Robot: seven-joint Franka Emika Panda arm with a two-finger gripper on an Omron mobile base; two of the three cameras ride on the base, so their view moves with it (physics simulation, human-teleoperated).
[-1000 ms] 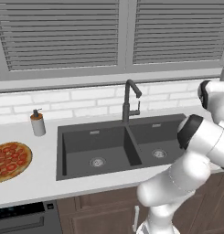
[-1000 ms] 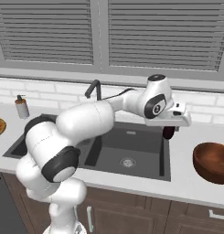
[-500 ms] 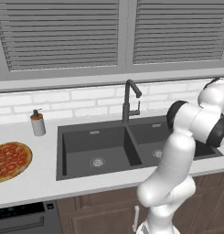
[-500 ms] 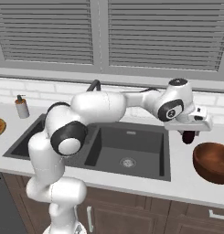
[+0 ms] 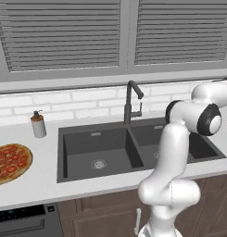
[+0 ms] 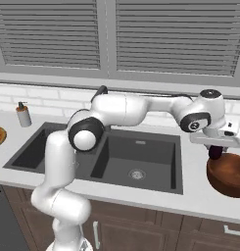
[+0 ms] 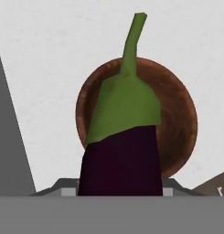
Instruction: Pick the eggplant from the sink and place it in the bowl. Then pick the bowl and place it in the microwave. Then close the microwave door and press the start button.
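A pizza (image 5: 8,163) is lying at the left edge of the counter (image 5: 36,185), and a soap dispenser (image 5: 38,125) is standing near the counter's back edge, just left of the sink (image 5: 96,152). A dark faucet (image 5: 131,99) is rising behind the middle of the sink's back edge. Nothing is standing between the gripper and the bowl.

The arm is reaching across the sink to the counter's right end, where the bowl (image 6: 228,172) is sitting beside the sink's right edge. The gripper (image 6: 216,152) is hanging over the bowl's near-left rim, clamped on the eggplant (image 7: 120,160), which is lying level in its fingers. In the hand view the eggplant's green cap and stem are lying across the bowl's round opening (image 7: 182,123), so the eggplant is above the bowl, apart from it.
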